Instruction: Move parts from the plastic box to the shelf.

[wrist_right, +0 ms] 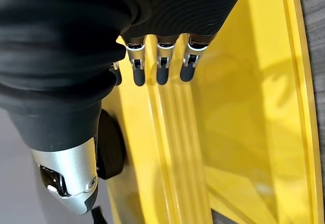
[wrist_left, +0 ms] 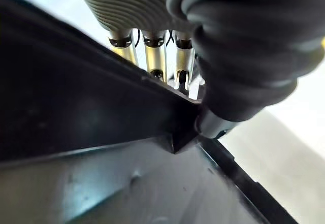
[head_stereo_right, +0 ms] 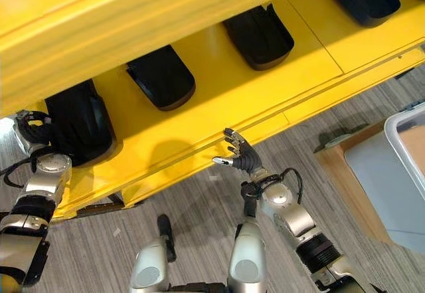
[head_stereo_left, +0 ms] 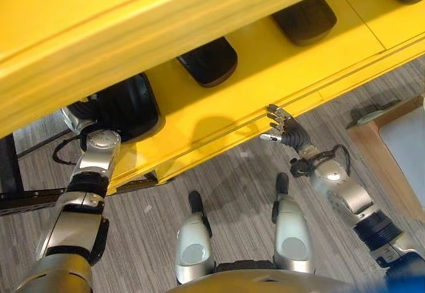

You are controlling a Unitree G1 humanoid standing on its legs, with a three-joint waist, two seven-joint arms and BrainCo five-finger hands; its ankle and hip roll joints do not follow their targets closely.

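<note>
At left of frame our left hand [head_stereo_right: 30,130] met a black part [head_stereo_right: 80,123] on the shelf [head_stereo_left: 265,60]; hidden fingers left its grip unclear. Our right hand [head_stereo_left: 284,128] hung open, empty, at centre by the shelf edge.

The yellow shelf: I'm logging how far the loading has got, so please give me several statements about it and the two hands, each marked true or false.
1. Several black parts lie in a row on the yellow shelf. True.
2. The left hand grips a black part at the shelf's left end, fingers curled over its edge. True.
3. The right hand carries a black part. False: it holds nothing, fingers relaxed, by the shelf's front edge.
4. The shelf is red. False: it is yellow.
5. A plastic box shows at the right of the head views, on a wooden surface. True.
6. The right hand reaches into the plastic box. False: it is at the shelf, apart from the box.
</note>
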